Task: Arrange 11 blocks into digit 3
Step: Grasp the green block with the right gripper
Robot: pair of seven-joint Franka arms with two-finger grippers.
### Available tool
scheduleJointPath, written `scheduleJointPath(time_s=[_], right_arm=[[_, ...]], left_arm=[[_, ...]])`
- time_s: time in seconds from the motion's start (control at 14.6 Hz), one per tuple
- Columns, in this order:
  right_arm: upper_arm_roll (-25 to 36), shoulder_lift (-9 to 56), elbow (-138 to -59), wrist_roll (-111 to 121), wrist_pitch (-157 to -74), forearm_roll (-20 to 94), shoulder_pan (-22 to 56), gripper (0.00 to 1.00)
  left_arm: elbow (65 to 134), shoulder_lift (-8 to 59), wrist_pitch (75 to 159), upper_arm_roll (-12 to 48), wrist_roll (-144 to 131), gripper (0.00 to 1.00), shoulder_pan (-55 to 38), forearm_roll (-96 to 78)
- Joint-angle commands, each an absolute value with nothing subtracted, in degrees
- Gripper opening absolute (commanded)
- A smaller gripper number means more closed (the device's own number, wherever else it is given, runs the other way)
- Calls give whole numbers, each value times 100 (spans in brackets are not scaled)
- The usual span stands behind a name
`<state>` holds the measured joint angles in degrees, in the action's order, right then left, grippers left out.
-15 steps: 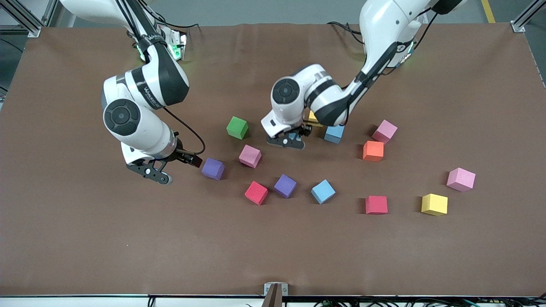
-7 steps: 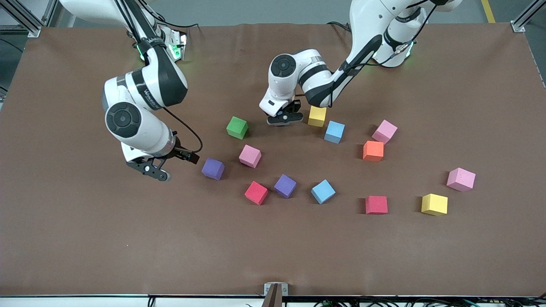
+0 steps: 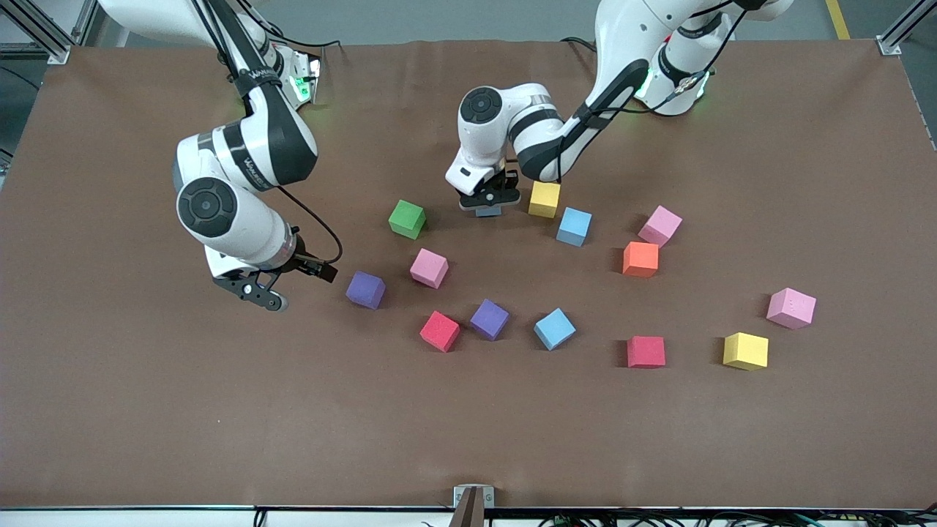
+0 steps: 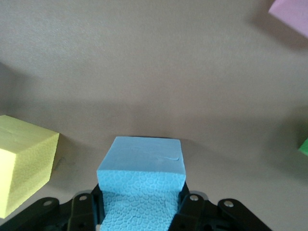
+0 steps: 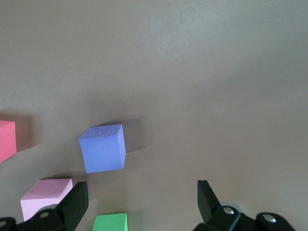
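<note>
My left gripper [image 3: 489, 203] is shut on a light blue block [image 3: 488, 211], low over the table between the green block [image 3: 407, 219] and a yellow block [image 3: 544, 199]. In the left wrist view the light blue block [image 4: 142, 173] sits between the fingers of the left gripper [image 4: 142, 214], with the yellow block [image 4: 21, 163] beside it. My right gripper [image 3: 261, 296] hangs open beside a purple block [image 3: 365, 290]; the right wrist view shows that purple block [image 5: 103, 148] ahead of the right gripper [image 5: 139, 204]. The other blocks lie scattered and apart; no digit 3 shows.
Loose on the table: a light blue block [image 3: 574, 226], pink blocks [image 3: 660, 225] [image 3: 429, 268] [image 3: 790, 307], an orange cube [image 3: 640, 259], red blocks [image 3: 440, 331] [image 3: 646, 352], purple blocks [image 3: 489, 319], a light blue block [image 3: 554, 329], a yellow block [image 3: 745, 351].
The left gripper has carried the light blue block away from the front camera, to a spot between the green and yellow blocks. The right gripper has shifted only slightly.
</note>
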<state>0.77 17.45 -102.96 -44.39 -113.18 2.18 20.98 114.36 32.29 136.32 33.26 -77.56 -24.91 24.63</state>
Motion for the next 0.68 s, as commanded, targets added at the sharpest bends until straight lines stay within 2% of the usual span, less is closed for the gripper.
scheduleJointPath(time_s=[0.0,0.62], right_arm=[[35,1424,-10714,-4412,-11487,211,2083,100],[35,1459,-10740,-4482,-11636,220,2241,100]], left_arm=[[11461,3340,13755,3331,-7849,31,-2593,2733],[11478,3410,13904,3516,-7717,32,-2637,2804]])
